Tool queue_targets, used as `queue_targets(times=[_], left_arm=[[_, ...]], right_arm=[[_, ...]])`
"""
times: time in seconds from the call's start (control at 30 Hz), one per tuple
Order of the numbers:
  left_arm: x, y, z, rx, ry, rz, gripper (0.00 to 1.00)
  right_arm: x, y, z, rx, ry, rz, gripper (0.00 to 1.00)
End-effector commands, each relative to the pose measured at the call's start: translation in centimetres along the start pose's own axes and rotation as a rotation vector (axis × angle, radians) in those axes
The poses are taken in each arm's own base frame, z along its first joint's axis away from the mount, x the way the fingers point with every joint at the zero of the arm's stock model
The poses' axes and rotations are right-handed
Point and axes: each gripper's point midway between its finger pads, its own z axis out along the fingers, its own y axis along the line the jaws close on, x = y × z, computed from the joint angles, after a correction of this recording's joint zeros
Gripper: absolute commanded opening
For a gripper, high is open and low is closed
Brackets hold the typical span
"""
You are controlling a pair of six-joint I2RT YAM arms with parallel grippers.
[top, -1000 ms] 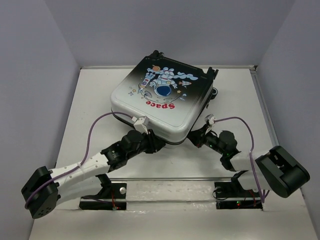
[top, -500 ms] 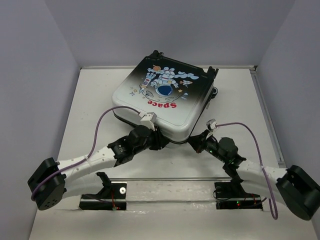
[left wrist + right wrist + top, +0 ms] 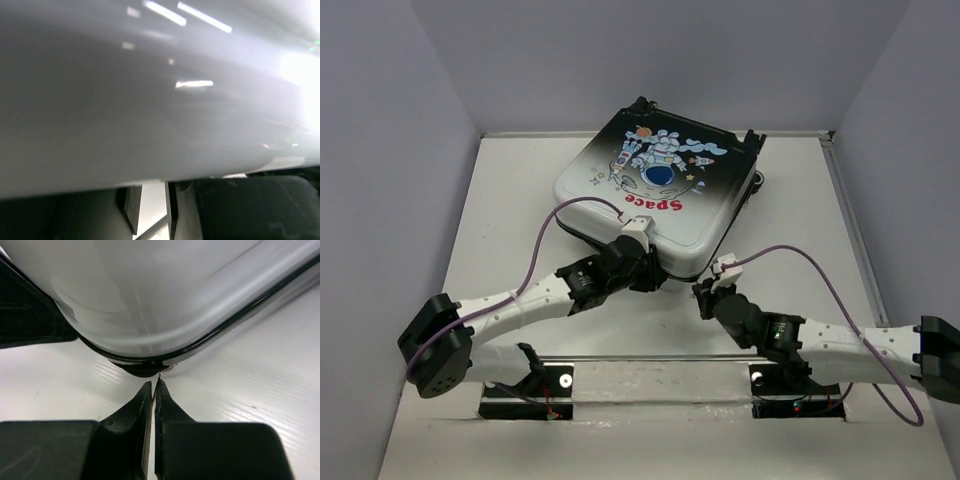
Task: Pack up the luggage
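The luggage [image 3: 660,190] lies flat and closed at the back middle of the table, astronaut and red "Space" print facing up. My left gripper [image 3: 645,280] is pressed against its near white edge. In the left wrist view the shell [image 3: 150,90] fills the frame, and the fingers [image 3: 127,205] stand a little apart with nothing between them. My right gripper [image 3: 702,295] is at the near right corner. In the right wrist view [image 3: 154,386] it is shut on a thin zipper pull [image 3: 160,374] on the black zipper line of the luggage [image 3: 150,300].
Grey walls stand close on the left [image 3: 390,200], back and right. A raised rim [image 3: 845,200] runs along the table's right side. The arm mounts [image 3: 545,385] and a metal rail sit at the near edge. Purple cables loop above both arms.
Both arms have moved a little at the same height. The luggage has shifted slightly right and away. My left gripper has moved right along the near edge, and my right gripper has come in to the near corner.
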Motion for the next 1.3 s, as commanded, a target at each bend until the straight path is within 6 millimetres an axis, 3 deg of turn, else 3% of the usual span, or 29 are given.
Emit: queue_targets(times=[0.0,0.17,0.2,0.27,0.33,0.47,0.5,0.6,0.7,0.8,0.9,0.97,1.1,1.27], left_arm=[[-12.9,-6.1,-1.0,0.150,-0.410,-0.057,0.33],[-12.1,-6.4,-0.9,0.172,-0.372,-0.050,0.45],[-11.8,-6.6,-0.9,0.177,-0.350,-0.045,0.58],[-11.8,-6.2,-1.8,0.165,-0.353,-0.040,0.72],[-12.0,-4.3,-4.2,0.107,-0.398,-0.043,0.88],[-14.5,0.6,-8.8,0.028,-0.437,-0.073,0.98],[-16.2,2.7,-10.1,-0.014,-0.470,-0.077,0.99],[-17.7,4.0,-12.1,-0.045,-0.496,-0.076,0.99],[-16.2,2.2,-12.2,0.063,-0.422,-0.080,0.99],[-12.4,1.4,-12.2,0.149,-0.366,-0.107,0.93],[-6.7,2.4,-11.4,0.165,-0.304,-0.150,0.85],[-5.2,2.6,-11.0,0.168,-0.279,-0.162,0.78],[-3.0,2.1,-10.5,0.205,-0.236,-0.174,0.71],[-3.1,1.0,-7.5,0.224,-0.213,-0.148,0.73]], right_arm=[[2.8,10.8,-4.5,-0.337,0.238,-0.011,0.07],[1.8,10.7,-4.3,-0.273,0.212,0.098,0.07],[1.0,10.3,-3.6,-0.219,0.176,0.107,0.07],[0.4,10.0,-3.2,-0.179,0.152,0.119,0.07],[0.0,9.5,-3.2,-0.160,0.134,0.128,0.07],[1.8,7.1,-4.4,-0.126,0.198,0.144,0.07],[2.1,7.1,-4.8,-0.140,0.213,0.157,0.07],[2.7,7.2,-5.8,-0.177,0.265,0.175,0.07],[3.0,7.7,-6.3,-0.203,0.309,0.145,0.07],[3.6,8.9,-6.1,-0.229,0.354,0.099,0.07],[2.8,9.9,-5.1,-0.210,0.333,0.109,0.07],[2.5,10.1,-4.6,-0.187,0.309,0.135,0.07],[1.9,9.7,-3.9,-0.141,0.266,0.172,0.07],[1.1,11.2,-3.2,-0.195,0.195,0.190,0.07]])
